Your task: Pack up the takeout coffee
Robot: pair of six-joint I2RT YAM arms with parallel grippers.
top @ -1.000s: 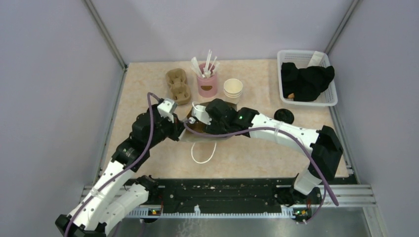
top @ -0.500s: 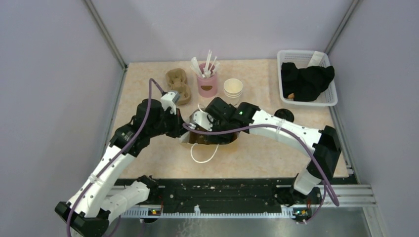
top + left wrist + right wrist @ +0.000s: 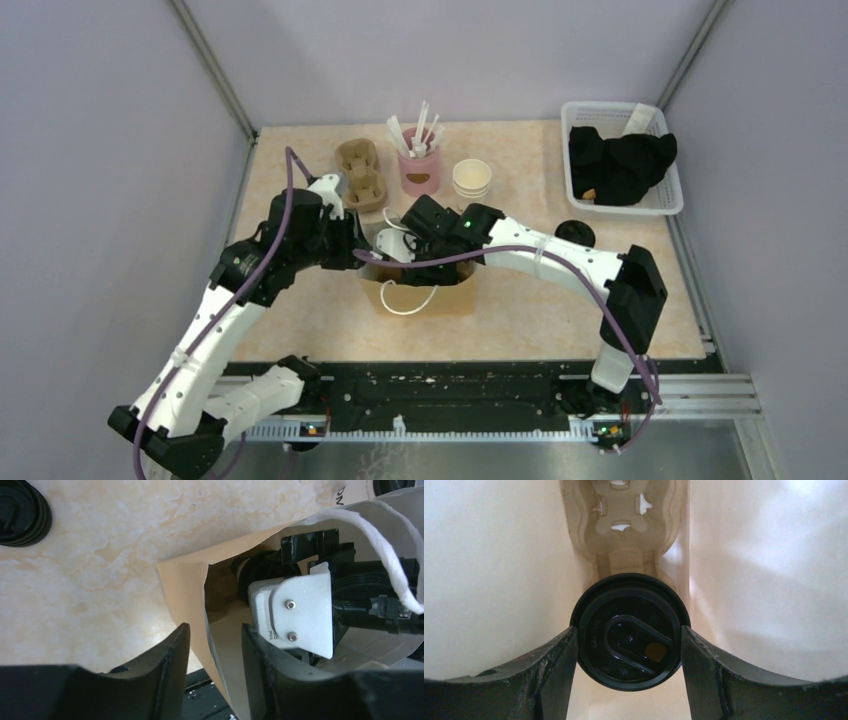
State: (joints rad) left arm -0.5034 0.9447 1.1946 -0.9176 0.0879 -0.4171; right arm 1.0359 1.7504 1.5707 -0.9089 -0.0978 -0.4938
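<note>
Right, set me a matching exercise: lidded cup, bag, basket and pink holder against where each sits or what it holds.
1 lidded cup
2 bag
3 basket
4 pink holder

A wall between the left fingers
B in the far right corner
C gripped by the right fingers
D full of white sticks

Pairs: 1-C, 2-A, 3-B, 4-D.

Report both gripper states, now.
Left gripper: open, straddling the paper bag rim.
Right gripper: closed on a lidded coffee cup inside the bag.
</note>
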